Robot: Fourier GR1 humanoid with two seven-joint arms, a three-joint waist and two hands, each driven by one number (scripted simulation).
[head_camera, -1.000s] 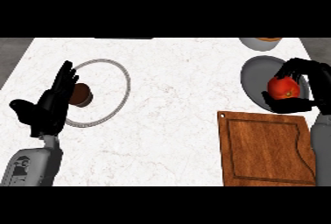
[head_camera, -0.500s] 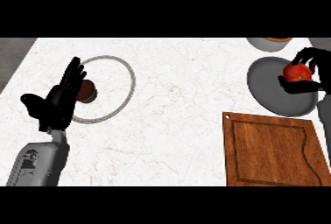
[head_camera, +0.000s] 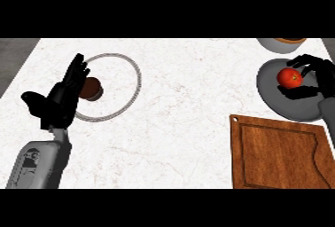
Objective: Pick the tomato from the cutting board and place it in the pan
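Observation:
The red tomato point(head_camera: 288, 77) is over the grey pan point(head_camera: 273, 98) at the right edge, and I cannot tell whether it touches the pan's floor. My right hand point(head_camera: 315, 79) curls round it from the right, fingers above and thumb below. The wooden cutting board point(head_camera: 280, 153) lies bare just in front of the pan. My left hand point(head_camera: 57, 101) rests open at the left, fingers up.
A round glass lid point(head_camera: 134, 73) with a brown knob point(head_camera: 91, 88) lies on the white counter, partly behind my left hand. A bowl point(head_camera: 282, 43) stands at the back right, beyond the pan.
My right hand has carried the tomato farther back over the pan, away from the cutting board. The left hand has stayed where it was.

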